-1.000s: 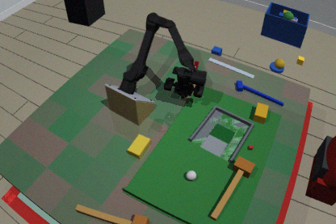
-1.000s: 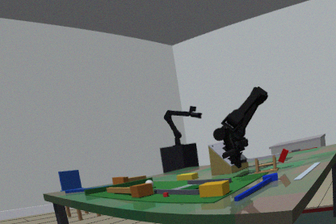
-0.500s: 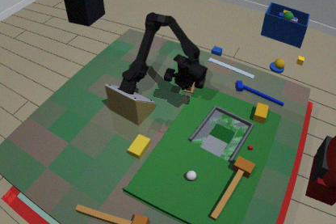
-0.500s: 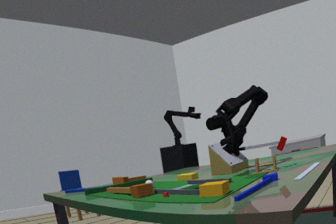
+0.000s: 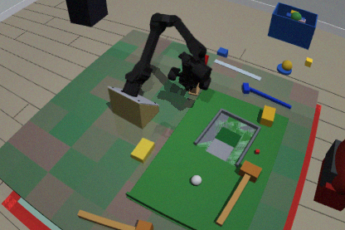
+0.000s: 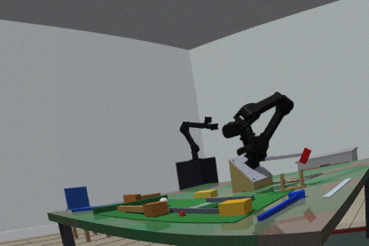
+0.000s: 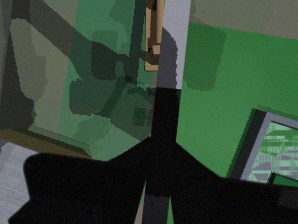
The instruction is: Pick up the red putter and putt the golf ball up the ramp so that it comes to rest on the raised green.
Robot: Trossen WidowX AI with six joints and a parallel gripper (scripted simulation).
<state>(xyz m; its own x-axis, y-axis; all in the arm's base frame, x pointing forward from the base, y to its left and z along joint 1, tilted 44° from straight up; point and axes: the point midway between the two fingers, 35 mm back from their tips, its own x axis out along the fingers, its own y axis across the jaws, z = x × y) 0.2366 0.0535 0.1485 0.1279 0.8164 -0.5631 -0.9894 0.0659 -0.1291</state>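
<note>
My gripper (image 7: 160, 143) is shut on the black grip of the red putter, and its tips are partly hidden by the arm in the top and exterior views. The putter's pale shaft (image 7: 172, 50) runs away from the fingers, and its red head (image 5: 206, 59) (image 6: 305, 155) is in the air. The wooden rack (image 5: 194, 91) (image 6: 282, 182) (image 7: 150, 64) stands below the shaft. The white golf ball (image 5: 196, 180) (image 6: 163, 200) lies on the green mat (image 5: 166, 174). Farther back on it, a grey rail (image 5: 208, 127) bounds the pale ramp (image 5: 220, 149) and dark green square (image 5: 228, 136).
A wooden mallet (image 5: 233, 199) lies on the mat right of the ball, near a small red cube (image 5: 257, 151). Yellow blocks (image 5: 143, 150) (image 5: 268, 116) stand left of the mat and at its back right. A blue putter (image 5: 269, 97) and a white bar (image 5: 237, 70) lie behind.
</note>
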